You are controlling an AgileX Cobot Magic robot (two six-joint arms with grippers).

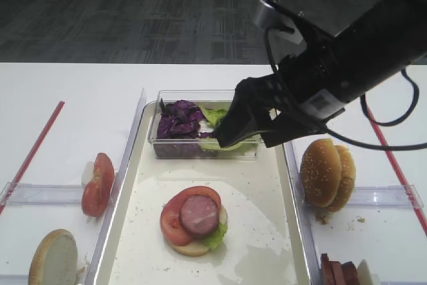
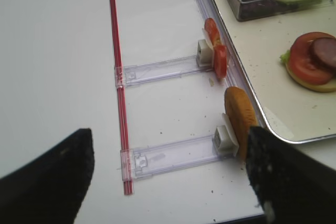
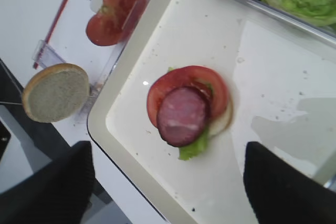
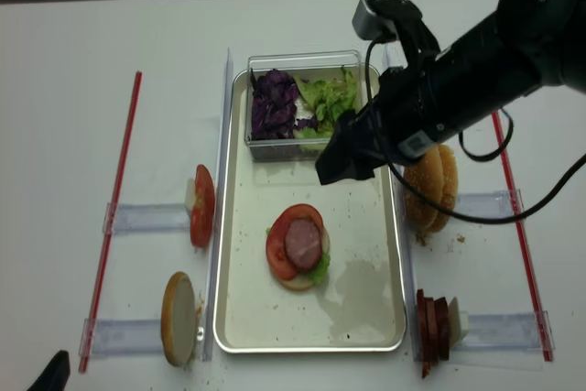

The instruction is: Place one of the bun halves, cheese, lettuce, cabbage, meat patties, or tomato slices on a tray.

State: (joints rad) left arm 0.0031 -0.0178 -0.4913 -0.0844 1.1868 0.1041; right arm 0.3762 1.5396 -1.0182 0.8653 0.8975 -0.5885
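Overhead, the right gripper point(image 4: 337, 164) hangs above the tray point(image 4: 366, 318), near its far end and just in front of the clear box point(image 4: 275, 148) holding cabbage point(image 4: 273, 103) and lettuce point(image 4: 328, 96). Its fingers point(image 3: 278, 187) stand wide apart with nothing between them. Mid-tray lies a stack: a meat patty point(image 3: 182, 116) on a tomato slice point(image 3: 205, 80), over lettuce and a bun half point(image 4: 298, 283). Left of the tray stand more tomato slices point(image 4: 201, 206) and another bun point(image 4: 179, 331). The left gripper point(image 2: 168, 182) hovers open, left of the tray.
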